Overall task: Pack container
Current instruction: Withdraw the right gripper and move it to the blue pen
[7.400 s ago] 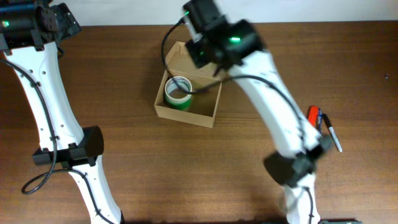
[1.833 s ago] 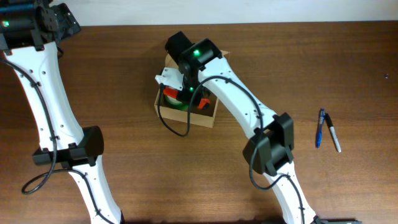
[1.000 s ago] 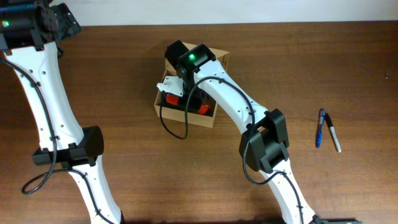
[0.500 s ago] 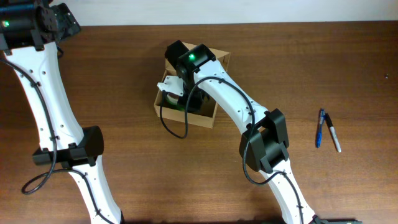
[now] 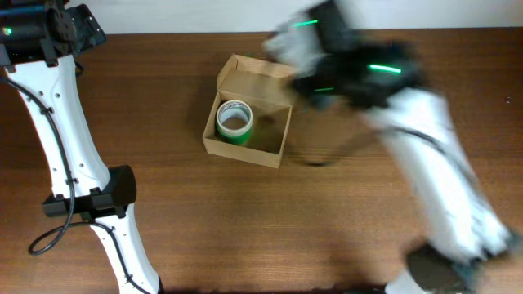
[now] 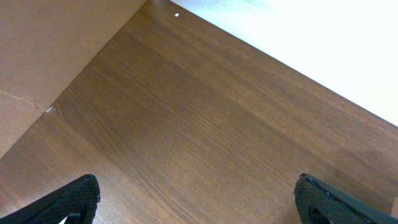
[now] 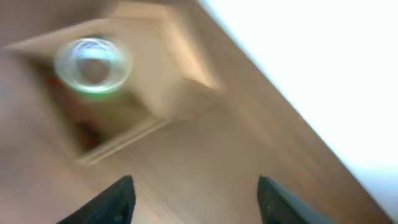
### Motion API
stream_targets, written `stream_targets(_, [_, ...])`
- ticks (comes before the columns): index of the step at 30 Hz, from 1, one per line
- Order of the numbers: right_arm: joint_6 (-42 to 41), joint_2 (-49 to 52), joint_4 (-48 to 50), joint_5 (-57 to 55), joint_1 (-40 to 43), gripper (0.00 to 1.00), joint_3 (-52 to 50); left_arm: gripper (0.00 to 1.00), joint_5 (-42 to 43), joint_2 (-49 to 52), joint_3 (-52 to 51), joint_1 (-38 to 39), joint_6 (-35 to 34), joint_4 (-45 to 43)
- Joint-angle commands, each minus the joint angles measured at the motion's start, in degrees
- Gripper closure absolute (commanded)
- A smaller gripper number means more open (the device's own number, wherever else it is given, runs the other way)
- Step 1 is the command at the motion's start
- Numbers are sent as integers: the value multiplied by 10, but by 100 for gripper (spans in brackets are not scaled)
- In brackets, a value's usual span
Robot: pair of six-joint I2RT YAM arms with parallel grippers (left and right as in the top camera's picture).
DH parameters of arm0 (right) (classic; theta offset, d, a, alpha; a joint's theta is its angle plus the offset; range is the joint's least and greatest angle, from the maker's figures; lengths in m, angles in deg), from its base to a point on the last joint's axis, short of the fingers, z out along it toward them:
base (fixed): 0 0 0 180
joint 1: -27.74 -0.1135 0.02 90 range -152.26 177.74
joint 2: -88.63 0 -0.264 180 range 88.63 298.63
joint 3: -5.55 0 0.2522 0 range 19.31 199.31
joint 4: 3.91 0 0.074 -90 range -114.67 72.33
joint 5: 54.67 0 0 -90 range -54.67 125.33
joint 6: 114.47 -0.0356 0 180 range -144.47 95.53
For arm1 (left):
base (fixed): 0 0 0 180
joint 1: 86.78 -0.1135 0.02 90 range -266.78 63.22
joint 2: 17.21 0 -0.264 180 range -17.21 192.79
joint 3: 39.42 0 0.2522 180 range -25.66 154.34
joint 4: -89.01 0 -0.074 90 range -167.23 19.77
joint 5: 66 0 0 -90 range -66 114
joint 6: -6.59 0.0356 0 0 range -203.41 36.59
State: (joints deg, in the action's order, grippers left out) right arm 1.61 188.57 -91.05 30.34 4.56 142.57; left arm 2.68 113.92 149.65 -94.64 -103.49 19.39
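Observation:
The tan cardboard container [image 5: 243, 154] stands open at the table's back middle, its flap lid [image 5: 255, 78] tilted back. A green tape roll [image 5: 234, 121] lies inside on the left. The right half of the box is in shadow. In the right wrist view the container [image 7: 121, 138] and the roll [image 7: 92, 65] are blurred at the upper left, with a reddish smear below the roll. My right gripper [image 7: 199, 202] is open and empty over bare wood beside the box. Its arm [image 5: 359, 73] is a motion blur in the overhead view. My left gripper [image 6: 198, 200] is open and empty over bare table.
The left arm [image 5: 69, 139] stands along the table's left side, its wrist at the back left corner. The table's back edge meets a white wall [image 6: 323, 43]. The blurred right arm covers the right part of the table.
The right gripper was down inside the container with a red item. It has lifted out empty and is swinging fast to the right. The left arm has not moved.

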Motion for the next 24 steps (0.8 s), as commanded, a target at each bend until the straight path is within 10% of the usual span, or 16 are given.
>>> stream_targets(1, [-43,-85,44,-32,113,29,-158,0,-6,-8,-2,-2,5,0])
stream_targets(11, [-170,-81,99,61,437,34,-421,0,-6,-8,-2,-2,5,0])
stream_targets(24, [-176,55,139,104,496,35,-456,0,-6,-8,-2,-2,5,0])
